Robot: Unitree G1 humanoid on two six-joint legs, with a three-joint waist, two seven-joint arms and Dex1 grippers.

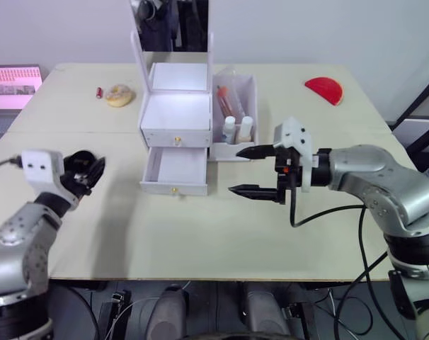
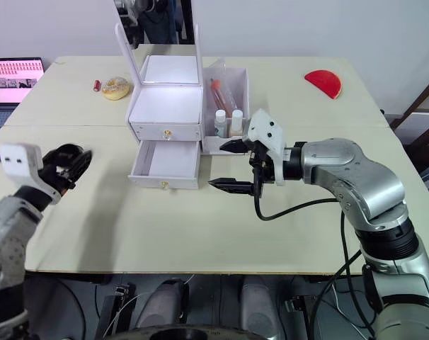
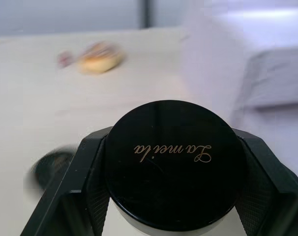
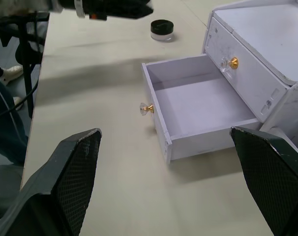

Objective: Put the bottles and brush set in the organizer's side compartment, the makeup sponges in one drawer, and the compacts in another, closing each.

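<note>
My left gripper is clamped on a round black compact, its lid pressed between both pads, with gold script on the lid reading "La meila" as best I can make it out. In the head view that gripper hangs over the tabletop at about 9 o'clock from the organizer, well apart from it.

The organizer is white with gold knobs: its lower drawer is pulled out and shows a bare floor, the upper drawer is pushed in. In the side compartment at 3 o'clock stand two small white bottles beside a red-tipped tube.

My right gripper hovers with jaws wide apart and nothing between them, at roughly 4 o'clock from the open drawer. In its wrist view a second black-lidded compact sits on the tabletop beyond the drawer's knob side.

At 10 o'clock from the organizer lie a tan donut and a small red item. At 2 o'clock sits a red half-round piece. A screen with pink content stands at the far left edge.
</note>
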